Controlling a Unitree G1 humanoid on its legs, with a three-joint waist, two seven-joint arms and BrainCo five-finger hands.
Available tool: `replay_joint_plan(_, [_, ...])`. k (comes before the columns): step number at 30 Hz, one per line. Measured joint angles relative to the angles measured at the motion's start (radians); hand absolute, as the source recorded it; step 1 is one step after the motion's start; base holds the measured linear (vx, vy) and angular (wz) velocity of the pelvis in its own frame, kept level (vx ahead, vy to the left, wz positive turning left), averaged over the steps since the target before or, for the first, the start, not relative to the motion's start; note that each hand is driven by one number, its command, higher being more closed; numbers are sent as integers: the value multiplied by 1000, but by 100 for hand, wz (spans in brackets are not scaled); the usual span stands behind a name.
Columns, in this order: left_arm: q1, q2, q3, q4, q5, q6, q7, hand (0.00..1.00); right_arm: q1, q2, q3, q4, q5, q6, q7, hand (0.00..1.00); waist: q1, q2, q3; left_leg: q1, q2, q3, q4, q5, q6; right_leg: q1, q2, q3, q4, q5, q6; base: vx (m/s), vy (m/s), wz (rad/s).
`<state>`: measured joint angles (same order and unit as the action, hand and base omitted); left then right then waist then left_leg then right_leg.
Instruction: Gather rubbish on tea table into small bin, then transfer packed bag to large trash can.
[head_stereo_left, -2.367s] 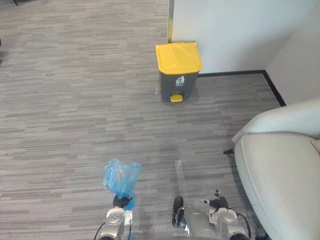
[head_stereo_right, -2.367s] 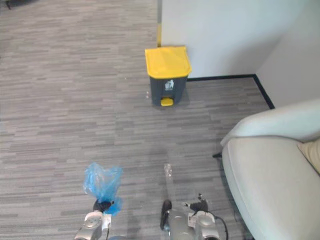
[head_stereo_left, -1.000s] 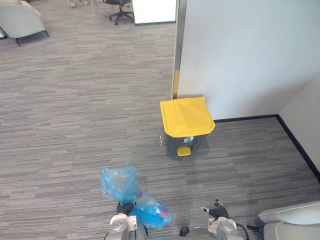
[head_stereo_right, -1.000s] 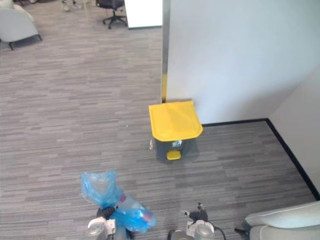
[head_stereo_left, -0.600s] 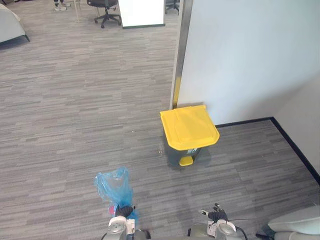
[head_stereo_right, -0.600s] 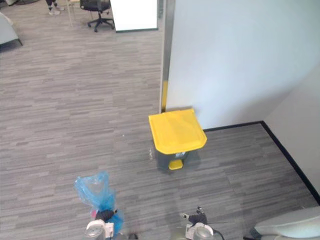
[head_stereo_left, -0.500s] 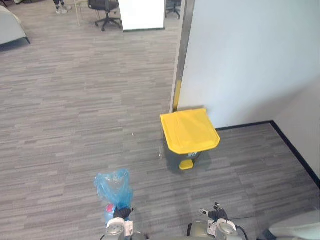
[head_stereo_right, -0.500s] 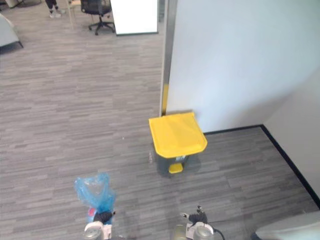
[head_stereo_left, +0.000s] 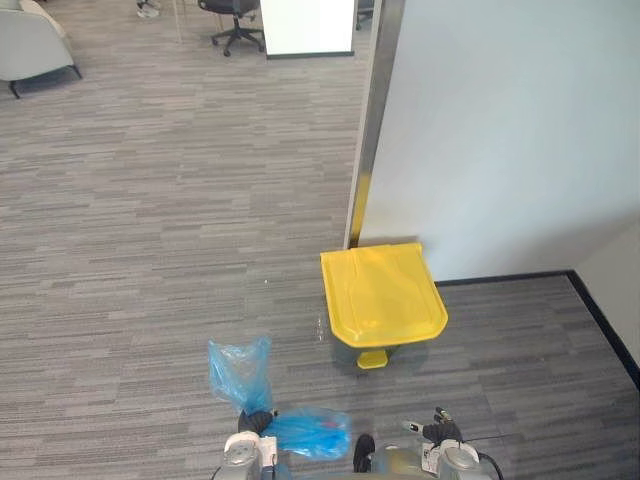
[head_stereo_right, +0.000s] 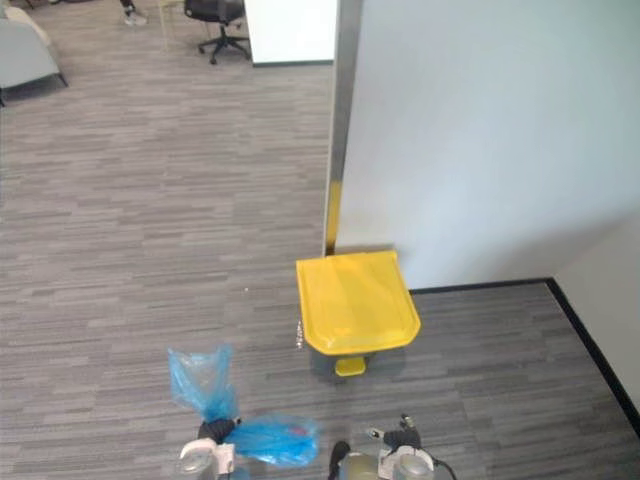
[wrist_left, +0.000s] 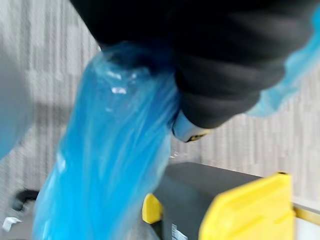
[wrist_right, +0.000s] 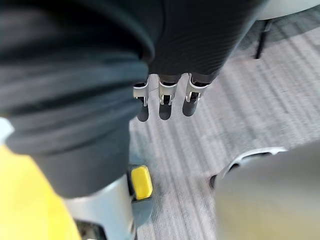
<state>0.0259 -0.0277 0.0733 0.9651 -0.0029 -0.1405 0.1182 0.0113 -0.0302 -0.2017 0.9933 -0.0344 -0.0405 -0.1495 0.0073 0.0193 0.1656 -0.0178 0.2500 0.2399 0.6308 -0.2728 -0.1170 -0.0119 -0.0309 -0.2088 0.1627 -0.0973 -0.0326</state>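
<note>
Left eye view: left hand (head_stereo_left: 254, 422) low at bottom edge, fist closed round neck of blue bag (head_stereo_left: 306, 433). Bag's loose top sticks up above the fist, filled part lies out to robot's right. Trash can (head_stereo_left: 382, 296), yellow lid shut, stands ahead by the wall (head_stereo_left: 500, 130), apart from bag. Right hand (head_stereo_left: 438, 432) low, nr bottom edge.

Right eye view: same layout.

Left wrist view: bag bunched under the dark cover, trash can just past it.

Right wrist view: fingers (wrist_right: 164, 102) straight, pointing down, holding nothing; can's yellow pedal (wrist_right: 141, 181) beyond them.
</note>
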Motion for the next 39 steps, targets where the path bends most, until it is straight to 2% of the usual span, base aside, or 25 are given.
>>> replay_joint_plan(2, [1, 2, 4, -4, 0, -1, -4, 100, -15, 2, -5, 5, 6, 1, -1, 0, 2, -4, 2, -19, -42, -6, -142, -23, 8, 10, -25, 27, -4, 12, 20, 150, 141, -48])
replay_joint_plan(3, [3, 1, 3, -2, 0, 0, -4, 100, -15, -2, -14, 5, 4, -1, -2, 0, 2, -1, -1, -15, -69, -39, -298, 23, 19, 11, -27, 51, -13, 19, 39, 133, 187, -66])
replay_joint_plan(4, [1, 3, -5, 6, 0, 0, -4, 100, -14, -12, -23, 9, 3, -2, -3, 0, 2, 26, -9, -16, -74, -70, -387, 108, 2, 10, -11, 71, -24, 20, 62, 156, 196, -65])
replay_joint_plan(6, [7, 24, -17, 23, 0, 0, -4, 100, 3, 10, -27, 9, 5, 1, -2, 0, 3, 0, -33, 25, -117, -40, -440, 117, 13, 18, -41, 116, -68, 42, 94, 173, 194, -47])
replay_joint_plan(9, [4, 56, -34, 47, 2, 1, -6, 100, 28, 13, -31, 14, 4, 2, -3, 0, -3, -24, -46, 49, -156, -20, -483, 124, 24, 24, -70, 135, -95, 48, 104, 140, 166, -16])
replay_joint_plan(10, [6, 58, -33, 50, 2, 2, -5, 100, 31, 13, -31, 15, 4, 2, -3, 0, -4, -25, -45, 57, -160, -18, -489, 124, 24, 33, -73, 137, -104, 50, 107, 103, 96, -8])
replay_joint_plan(15, [10, 107, -52, 68, 5, 2, -4, 100, 23, 0, -30, 47, 2, 1, -3, 0, -4, -16, -46, 74, -164, -16, -507, 129, 30, 47, -67, 144, -125, 51, 108, 52, 5, -6])
replay_joint_plan(19, [40, 101, -53, 70, 8, 2, -4, 100, 22, -13, -29, 58, -4, 2, -3, 0, -1, -3, -48, 101, -154, -1, -545, 129, 30, 42, -48, 175, -133, 56, 102, 12, -30, -24])
replay_joint_plan(22, [46, 95, -50, 69, 6, 2, -4, 100, 13, -15, -29, 68, -4, 2, -4, 0, 1, -6, -45, 103, -156, 9, -548, 126, 33, 16, -47, 193, -107, 57, 102, -22, 0, -23])
replay_joint_plan(25, [38, 100, -39, 69, 2, 2, -5, 100, -10, -9, -30, 76, -2, 1, -3, 0, 3, -21, -23, 113, -171, 23, -535, 101, 63, -72, -65, 214, 85, 5, 115, -82, 31, -32])
replay_joint_plan(27, [28, 92, -17, 67, 2, 2, -8, 100, -15, -7, -33, 36, -2, 0, -4, 0, 0, -26, 8, 157, -177, 22, -538, 82, 90, -168, -98, 160, 328, -2, 128, -124, 31, -12])
replay_joint_plan(28, [22, 95, -13, 67, 2, 2, -7, 100, -20, -3, -32, 19, -4, -1, -5, 0, -1, -23, 21, 169, -180, 22, -530, 75, 97, -204, -112, 131, 389, -26, 127, -86, 46, 1])
replay_joint_plan(29, [19, 97, -9, 65, 2, 2, -6, 100, -13, 1, -32, -4, -4, -2, -6, 0, 0, -33, 27, 177, -174, 15, -483, 40, 105, -240, -130, 75, 409, -51, 108, -51, 45, 4])
replay_joint_plan(32, [12, 103, -6, 63, 2, 1, -5, 100, -14, 15, -31, -36, -3, 1, -9, 0, 6, -43, 39, 152, -151, 18, -373, -30, 105, -320, -130, 15, 250, -1, 112, 23, 13, 7])
replay_joint_plan(33, [11, 106, -2, 52, 2, 1, -3, 100, -22, 23, -30, -38, -4, -1, -11, 0, 8, -54, 46, 143, -149, 24, -314, -68, 93, -339, -130, -9, 137, 16, 118, 121, -85, 7])
replay_joint_plan(35, [1, 105, 9, 42, 2, 1, 7, 100, -29, 30, -31, -34, -5, 3, -18, 0, 8, -72, 57, 140, -152, 16, -226, -137, 65, -332, -130, -18, 89, 6, 115, 242, -179, 12])
replay_joint_plan(36, [-15, 95, 19, 46, 2, 1, 11, 100, -34, 30, -33, -37, -5, 4, -17, 0, 10, -73, 67, 143, -145, -1, -184, -176, 52, -323, -124, -7, 91, 51, 118, 294, -192, 16])
replay_joint_plan(37, [-31, 78, 19, 45, 2, 1, 13, 100, -43, 22, -33, -37, -5, 3, -20, 0, 11, -41, 81, 143, -115, -7, -169, -193, 34, -325, -110, -30, 118, 45, 126, 293, -161, 16])
replay_joint_plan(39, [-54, 36, 17, 43, 3, 1, 12, 100, -61, 11, -41, -39, -5, 5, -20, 0, 11, -17, 97, 141, -86, -26, -186, -202, 22, -335, -90, -56, 150, 42, 121, 291, -141, 25])
